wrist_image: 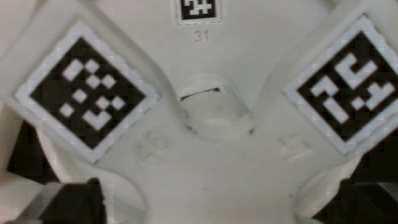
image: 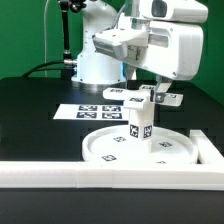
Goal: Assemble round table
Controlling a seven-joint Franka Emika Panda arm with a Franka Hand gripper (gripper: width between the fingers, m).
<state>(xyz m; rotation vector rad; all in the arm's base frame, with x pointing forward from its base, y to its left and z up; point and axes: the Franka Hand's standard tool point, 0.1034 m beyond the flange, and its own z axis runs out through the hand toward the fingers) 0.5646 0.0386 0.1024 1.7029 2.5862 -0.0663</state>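
The large round disc lies flat near the front of the black table. The short cylindrical leg stands upright on its middle. The flat cross-shaped base sits on top of the leg. My gripper comes down from above onto the base. In the wrist view the base fills the frame, showing two large tags and its centre hub. One arm of the cross lies between my dark fingertips, and my gripper is open.
The marker board lies flat behind the disc. A long white rail runs along the front edge and turns up the exterior view's right side. The robot's pedestal stands at the back.
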